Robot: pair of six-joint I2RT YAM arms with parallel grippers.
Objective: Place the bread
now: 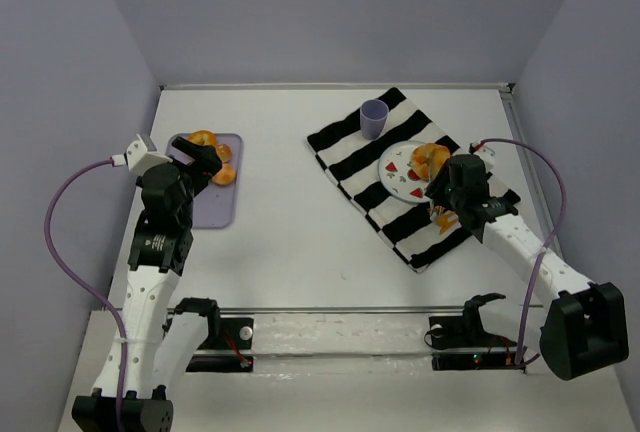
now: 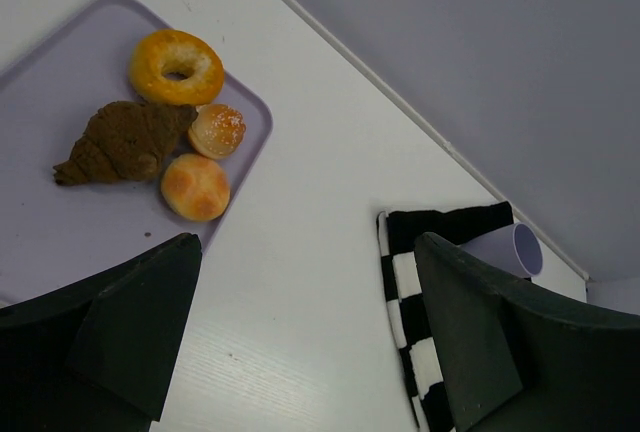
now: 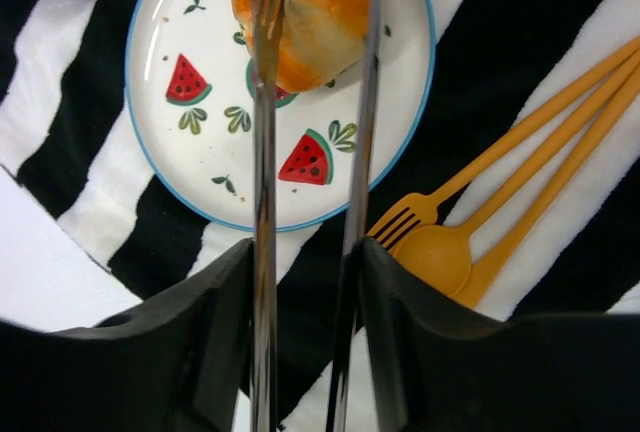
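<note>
The right tool (image 1: 436,178) reaches two thin metal blades (image 3: 263,202) up either side of a golden bread piece (image 3: 318,22), which lies on the watermelon-print plate (image 3: 175,147) at the top of the right wrist frame. The gap between them is narrow, and I cannot tell whether they press the bread or stand just off it. The left tool (image 2: 308,282) gapes wide and empty over the bench (image 2: 300,182), with a bread ring (image 2: 177,65) and two buns (image 2: 195,187) on the lavender tray (image 2: 50,242) at upper left.

Bread (image 3: 315,12) partly behind tongs (image 3: 263,202), beyond edge
</note>
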